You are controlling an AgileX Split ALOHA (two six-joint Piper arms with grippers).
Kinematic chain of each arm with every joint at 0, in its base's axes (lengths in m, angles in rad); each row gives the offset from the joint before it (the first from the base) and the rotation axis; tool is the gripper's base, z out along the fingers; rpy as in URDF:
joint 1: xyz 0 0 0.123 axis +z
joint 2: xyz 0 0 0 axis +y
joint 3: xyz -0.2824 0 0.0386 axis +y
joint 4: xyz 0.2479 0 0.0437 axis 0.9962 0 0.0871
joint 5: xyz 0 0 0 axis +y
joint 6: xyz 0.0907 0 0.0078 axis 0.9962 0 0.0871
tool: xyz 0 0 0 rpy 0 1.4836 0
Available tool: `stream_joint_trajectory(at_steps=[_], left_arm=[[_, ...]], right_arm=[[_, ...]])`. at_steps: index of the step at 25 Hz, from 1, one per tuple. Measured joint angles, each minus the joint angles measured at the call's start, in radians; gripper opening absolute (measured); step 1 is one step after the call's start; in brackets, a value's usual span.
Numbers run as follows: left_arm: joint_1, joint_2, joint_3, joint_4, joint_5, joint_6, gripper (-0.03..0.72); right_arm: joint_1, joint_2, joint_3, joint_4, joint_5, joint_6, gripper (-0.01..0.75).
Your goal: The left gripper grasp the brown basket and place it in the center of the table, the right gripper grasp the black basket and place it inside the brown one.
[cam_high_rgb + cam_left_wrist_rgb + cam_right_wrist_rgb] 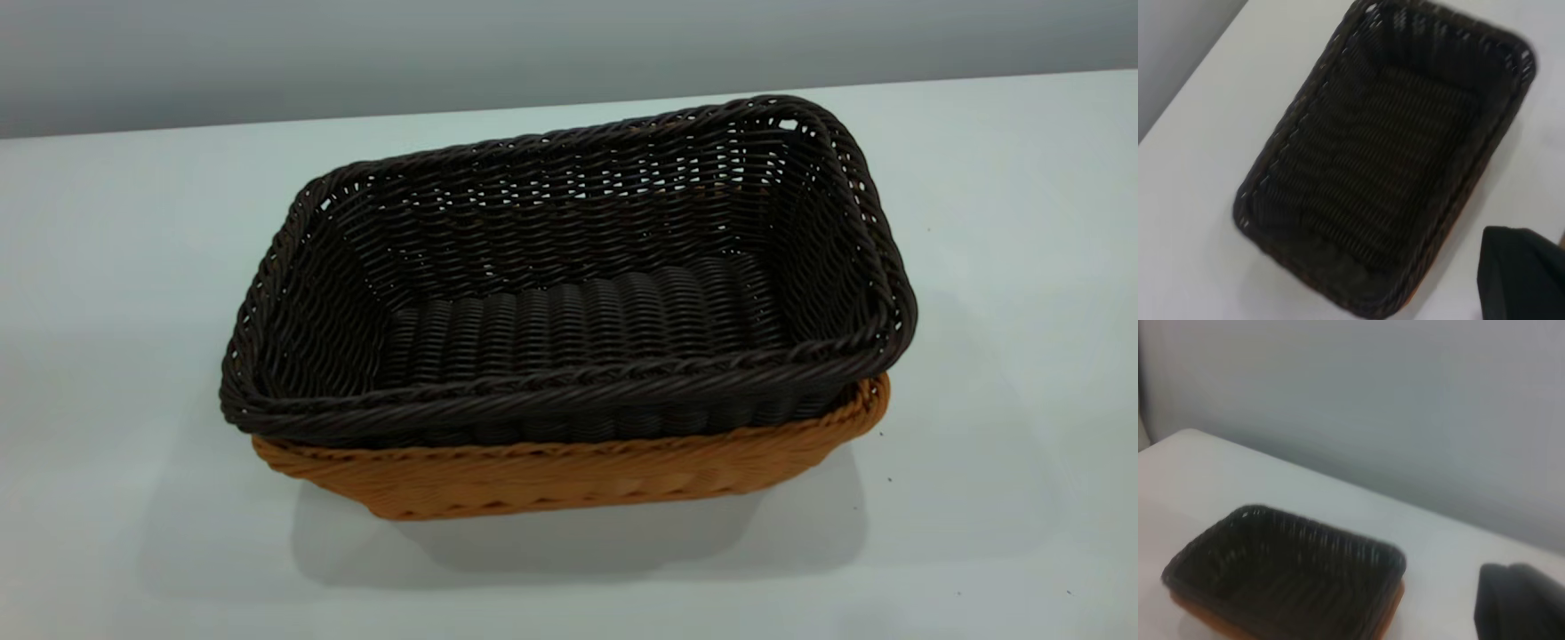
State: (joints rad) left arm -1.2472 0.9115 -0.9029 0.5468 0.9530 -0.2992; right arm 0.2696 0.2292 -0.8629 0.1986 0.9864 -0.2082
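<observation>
Exterior view: black basket (pixel 569 293) inside brown basket (pixel 569 476).

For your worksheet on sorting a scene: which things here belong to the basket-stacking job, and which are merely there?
Part of the job:
black basket, sitting inside the brown one
brown basket, underneath
table

Merely there:
grey wall behind the table; nothing else lies about

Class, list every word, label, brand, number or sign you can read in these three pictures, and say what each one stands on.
None: no picture shows any writing.
The black basket, the brown basket beneath it and the table carry no label, number or sign.
The dark gripper parts at the edge of each wrist view show no marking either.
</observation>
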Motion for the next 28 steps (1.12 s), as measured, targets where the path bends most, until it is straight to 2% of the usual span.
stream_joint_trajectory(at_steps=[8,13,19,28], left_arm=[[-0.255,0.0,0.043,0.257,0.239,-0.333,-0.001],[-0.36,0.0,0.043,0.312,0.264,-0.462,-0.001],[-0.372,0.0,0.043,0.331,0.268,-0.43,-0.001],[-0.372,0.0,0.043,0.325,0.268,-0.398,-0.001]], right_arm=[[0.0,-0.196,0.258,-0.02,-0.021,0.072,0.002],[0.0,-0.231,0.344,-0.039,0.016,0.081,0.002],[0.0,-0.229,0.37,-0.087,0.072,0.083,0.003],[0.0,-0.229,0.377,-0.085,0.074,0.083,0.003]])
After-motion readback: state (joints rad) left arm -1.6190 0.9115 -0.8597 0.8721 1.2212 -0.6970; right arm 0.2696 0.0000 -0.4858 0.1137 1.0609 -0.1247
